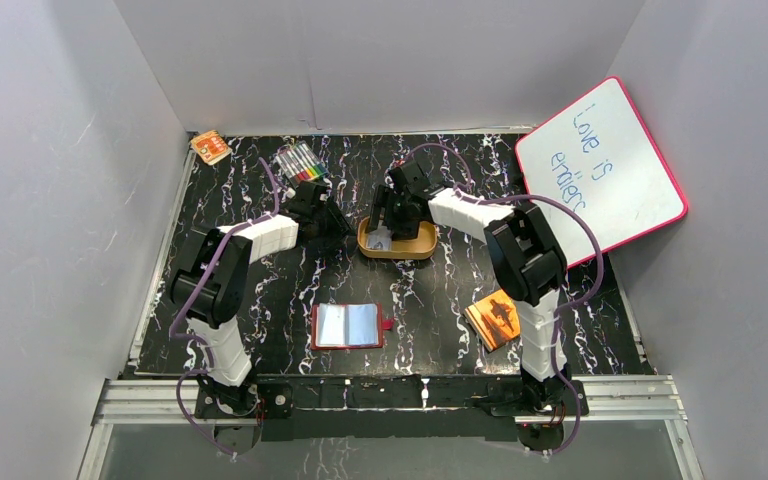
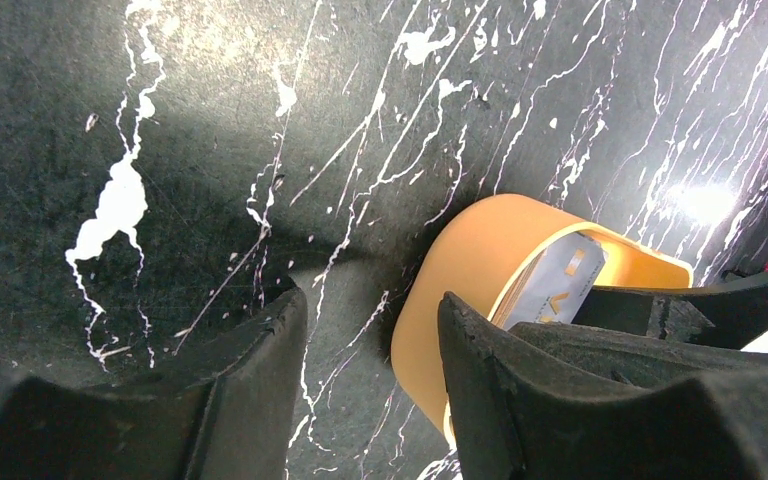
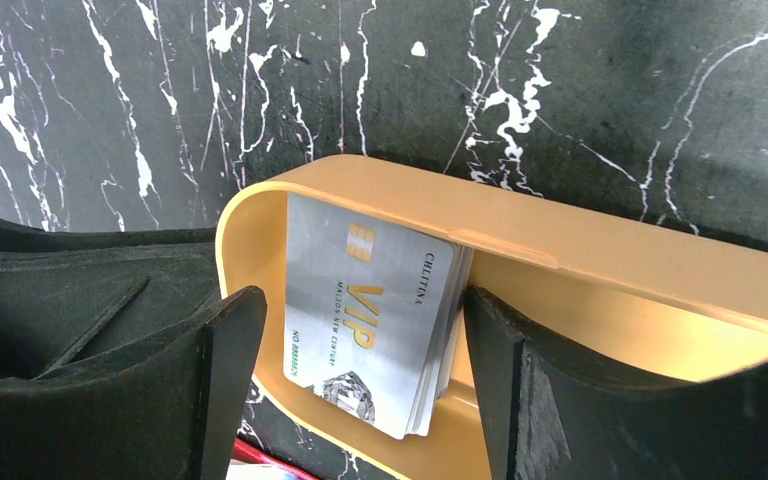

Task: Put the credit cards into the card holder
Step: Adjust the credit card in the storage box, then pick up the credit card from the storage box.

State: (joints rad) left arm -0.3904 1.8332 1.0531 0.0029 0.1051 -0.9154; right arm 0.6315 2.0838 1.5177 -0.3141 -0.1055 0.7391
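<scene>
Over the orange tin [image 3: 610,255], my right claw [image 3: 358,330] hangs wide above the credit cards [image 3: 365,290]; I should pinch the stack's long edges squarely. Left claw [image 2: 372,320] sits half-open, empty.

i see grey walls [image 1: 380,60] boxing in three sides of a black table [image 1: 430,300] veined with white. a pink-edged whiteboard [image 1: 600,165] leans at the right wall. a metal rail [image 1: 390,395] runs along the near edge. light glares off the tabletop.
</scene>
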